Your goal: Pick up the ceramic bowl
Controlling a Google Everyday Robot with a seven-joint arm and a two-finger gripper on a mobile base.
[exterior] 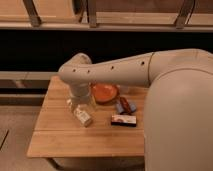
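The ceramic bowl (105, 92) is round, shallow and glossy orange-red. It sits on the wooden table (55, 135) near the back middle. My arm reaches in from the right, bends at a joint above the table's left part and points down. The gripper (83, 116) hangs well above the table, just left of and in front of the bowl, apart from it. The wrist above it hides part of the bowl's left edge.
A blue packet (120, 108) and a red packet (128, 105) lie right of the bowl. A dark snack bar (123, 120) lies in front of them. My own body (180, 125) fills the right side. A shelf and dark gap run behind the table.
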